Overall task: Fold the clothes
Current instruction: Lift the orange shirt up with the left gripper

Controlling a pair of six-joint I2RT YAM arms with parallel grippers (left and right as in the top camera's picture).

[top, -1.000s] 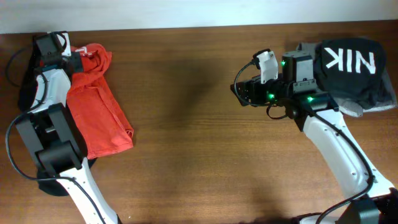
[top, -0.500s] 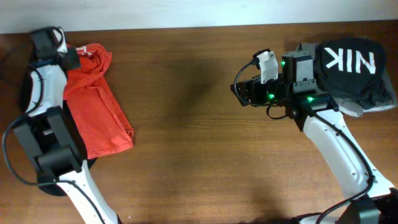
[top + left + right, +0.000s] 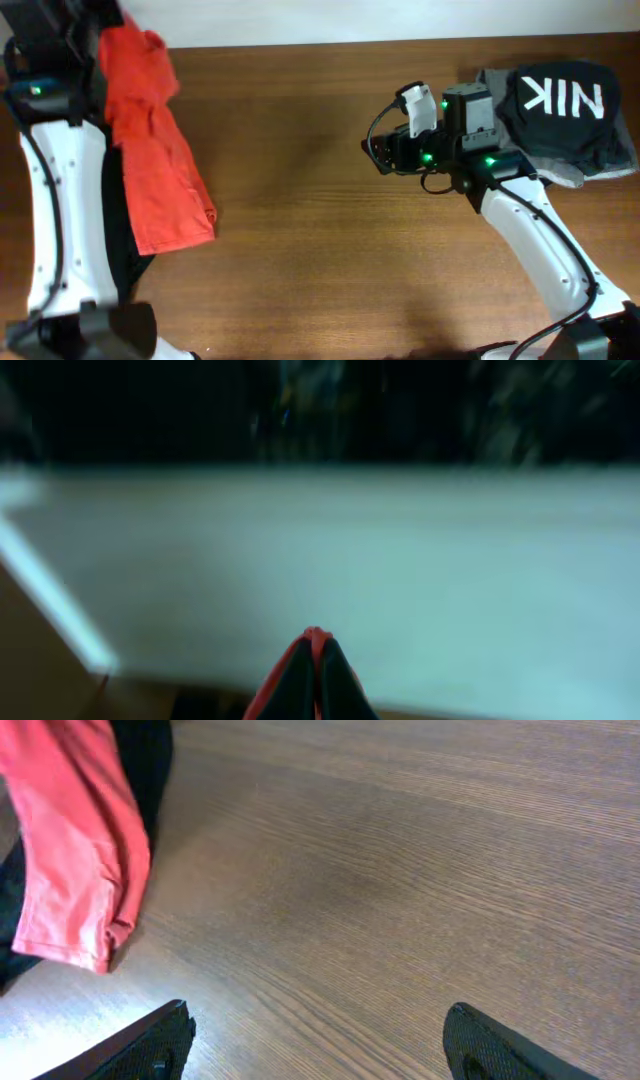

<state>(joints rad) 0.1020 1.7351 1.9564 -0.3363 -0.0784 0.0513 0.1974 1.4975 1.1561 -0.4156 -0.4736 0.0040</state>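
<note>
The clothes, an orange-red T-shirt (image 3: 150, 150), hang in a long crumpled strip at the table's far left. The top end is lifted at the back left corner and the lower end (image 3: 180, 225) rests on the wood. My left gripper (image 3: 317, 645) is shut on a pinch of the red cloth, which shows between its dark fingertips in the blurred left wrist view. My right gripper (image 3: 318, 1032) stands open high over bare wood right of centre, with nothing between its fingers (image 3: 165, 1030). The right wrist view shows the shirt (image 3: 75, 840) to its far left.
A black shirt with white "NIK" letters (image 3: 565, 100) lies on a grey folded garment (image 3: 560, 178) at the back right, behind the right arm (image 3: 520, 215). The left arm (image 3: 60, 190) stretches along the table's left edge. Brown wood (image 3: 300, 250) spans the middle.
The left gripper shut on the shirt's top end and rose toward the back left, pulling the cloth up and longer. The right gripper edged slightly left.
</note>
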